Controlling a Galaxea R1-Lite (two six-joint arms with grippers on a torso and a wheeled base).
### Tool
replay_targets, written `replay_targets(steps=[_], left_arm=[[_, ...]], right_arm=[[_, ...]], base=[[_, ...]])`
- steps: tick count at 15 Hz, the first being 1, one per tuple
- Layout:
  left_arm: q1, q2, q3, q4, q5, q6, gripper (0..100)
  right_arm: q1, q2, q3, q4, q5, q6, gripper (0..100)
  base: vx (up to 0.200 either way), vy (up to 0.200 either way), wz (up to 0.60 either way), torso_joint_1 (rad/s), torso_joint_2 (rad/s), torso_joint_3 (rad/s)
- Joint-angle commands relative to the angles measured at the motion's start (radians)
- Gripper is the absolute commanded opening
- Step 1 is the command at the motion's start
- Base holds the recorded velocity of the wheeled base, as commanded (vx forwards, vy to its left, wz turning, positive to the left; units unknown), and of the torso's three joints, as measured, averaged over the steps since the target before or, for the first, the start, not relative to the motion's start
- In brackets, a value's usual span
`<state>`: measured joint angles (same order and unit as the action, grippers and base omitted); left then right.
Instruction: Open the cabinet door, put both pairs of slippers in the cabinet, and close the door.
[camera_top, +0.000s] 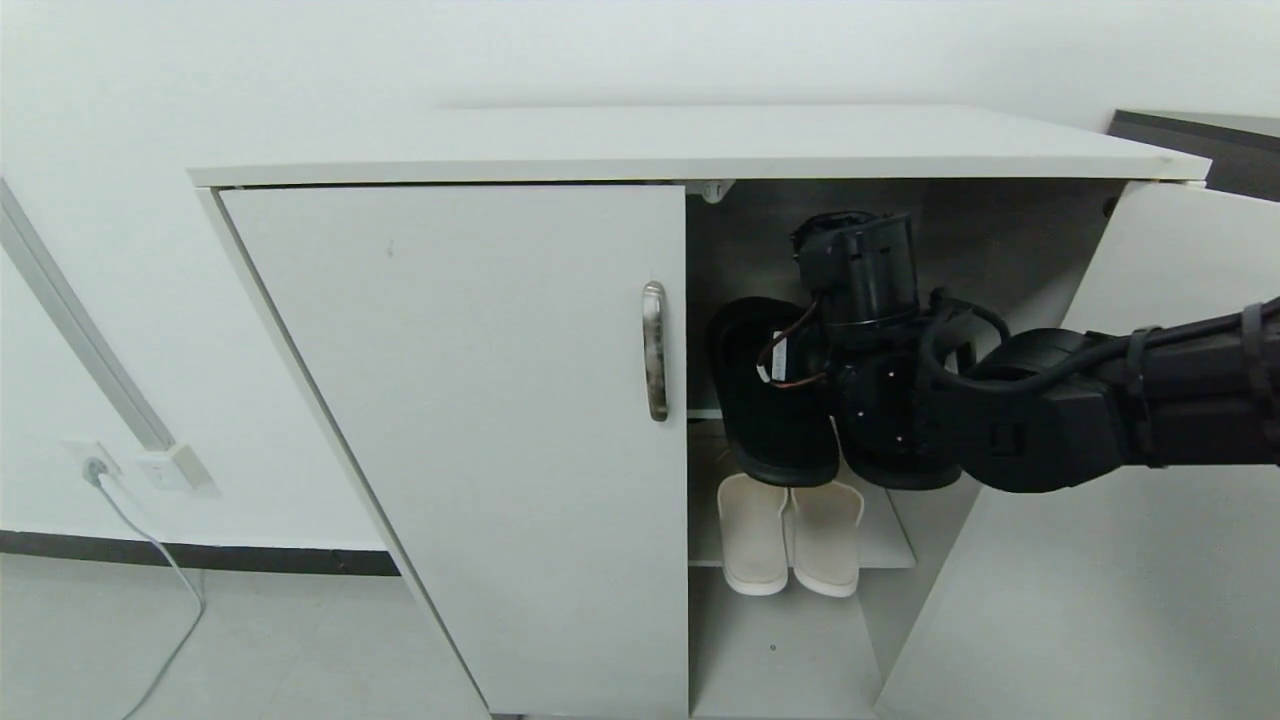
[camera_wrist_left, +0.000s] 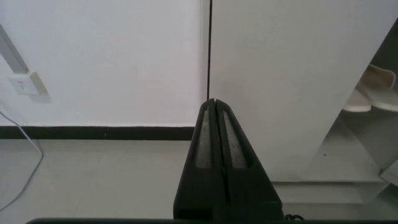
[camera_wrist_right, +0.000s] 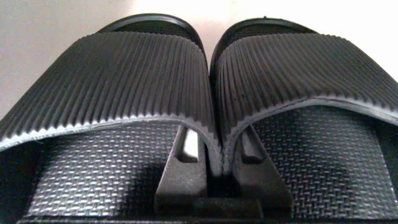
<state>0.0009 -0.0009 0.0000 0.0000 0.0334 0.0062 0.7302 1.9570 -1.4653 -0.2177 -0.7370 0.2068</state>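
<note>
One cabinet (camera_top: 450, 400) stands on grey floor (camera_top: 250, 650) against white wall (camera_top: 150, 100)

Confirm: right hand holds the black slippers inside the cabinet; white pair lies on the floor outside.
Wrong on the white pair: the head view shows it on a shelf inside the cabinet. The right hand does hold the black slippers in there.

Right arm (camera_top: 1130, 400) extends level from the right, wrist bent into the cabinet. Right gripper (camera_wrist_right: 217, 152): jaws pinched on the adjoining inner edges of the black slippers (camera_wrist_right: 124, 81), holding both. Left gripper (camera_wrist_left: 214, 109): jaws pressed together, nothing between them.
</note>
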Motion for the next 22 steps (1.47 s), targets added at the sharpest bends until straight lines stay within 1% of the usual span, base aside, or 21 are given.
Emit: replay_targets(steps=[1,5,7,11,18,19,21,22], left_arm=[[0.001,0.001,0.000,0.000,0.000,0.000,0],[0.001,0.001,0.000,0.000,0.000,0.000,0],[-0.001,0.001,0.000,0.000,0.000,0.000,0],[0.001,0.001,0.000,0.000,0.000,0.000,0],[-0.001,0.001,0.000,0.000,0.002,0.000,0],[0.001,0.001,0.000,0.000,0.002,0.000,0],[0.001,0.001,0.000,0.000,0.000,0.000,0],[-0.001,0.001,0.000,0.000,0.002,0.000,0]], right_arm=[[-0.023,0.052,-0.059,0.012,0.018,0.000,0],[-0.052,0.095,-0.116,0.014,0.027,-0.001,0],[-0.058,0.103,-0.124,0.014,0.031,-0.003,0],[-0.074,0.111,-0.127,0.014,0.034,-0.009,0],[-0.074,0.117,-0.124,0.015,0.034,-0.009,0],[-0.074,0.117,-0.122,0.015,0.034,-0.009,100],[-0.074,0.114,-0.118,0.015,0.034,-0.009,100],[-0.069,0.095,-0.090,0.014,0.031,-0.009,100]], base=[[0.000,0.000,0.00,0.000,0.00,0.000],[0.000,0.000,0.00,0.000,0.00,0.000],[0.000,0.000,0.00,0.000,0.00,0.000],[0.000,0.000,0.00,0.000,0.00,0.000],[0.000,0.000,0.00,0.000,0.00,0.000],[0.000,0.000,0.00,0.000,0.00,0.000],[0.000,0.000,0.00,0.000,0.00,0.000],[0.000,0.000,0.00,0.000,0.00,0.000]])
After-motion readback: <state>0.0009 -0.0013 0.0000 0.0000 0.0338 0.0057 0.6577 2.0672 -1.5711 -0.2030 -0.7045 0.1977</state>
